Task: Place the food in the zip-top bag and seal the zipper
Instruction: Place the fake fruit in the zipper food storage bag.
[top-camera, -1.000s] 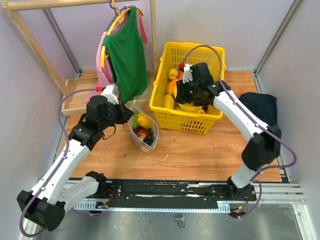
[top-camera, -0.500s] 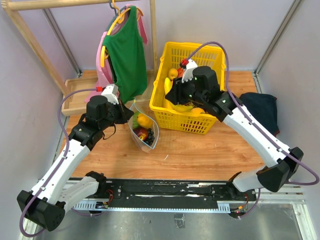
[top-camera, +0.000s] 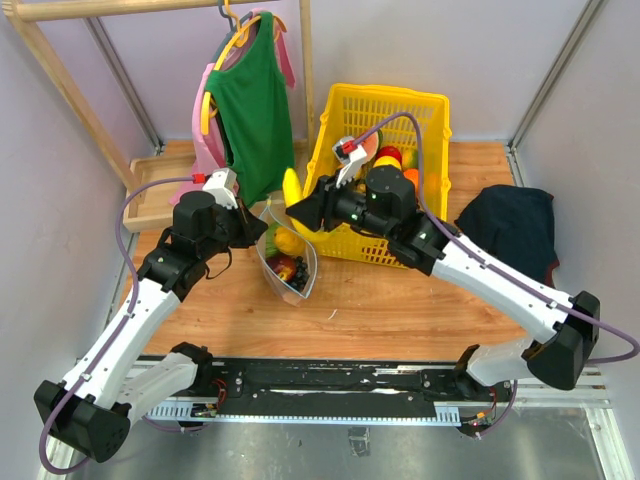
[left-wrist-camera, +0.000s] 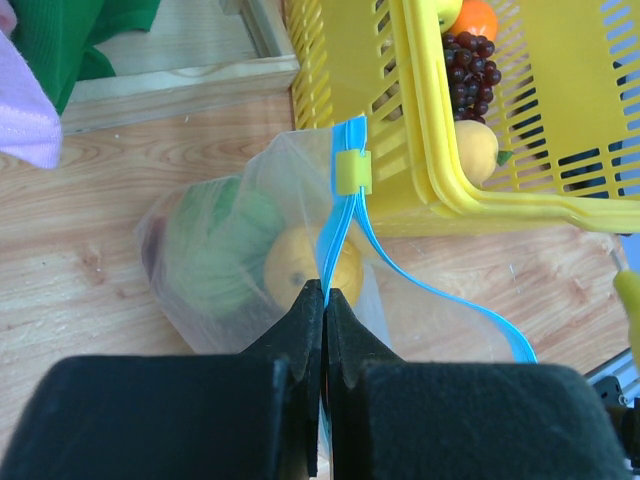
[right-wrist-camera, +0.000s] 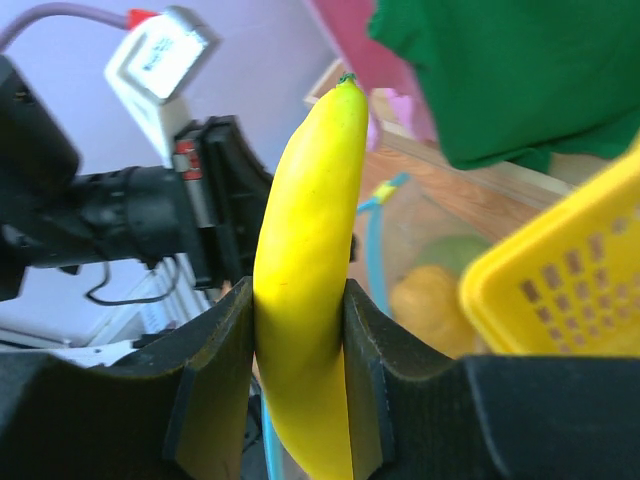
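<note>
Left of the basket (top-camera: 391, 93), the left gripper (left-wrist-camera: 322, 292) pinches the bag (left-wrist-camera: 215, 255) by its blue zipper (left-wrist-camera: 345, 215), propping the mouth open so the right gripper (right-wrist-camera: 298, 330), clamped on a banana (right-wrist-camera: 312, 190) by the basket's left rim, can likely drop it in

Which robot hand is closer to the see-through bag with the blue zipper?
Left. The left gripper is shut on the zip-top bag, pinching its blue zipper at the mouth edge. The right gripper holds a banana just above the bag's mouth, by the basket side.

Yellow basket (top-camera: 400, 110), green top (top-camera: 250, 110), dark cloth (top-camera: 515, 220)
</note>
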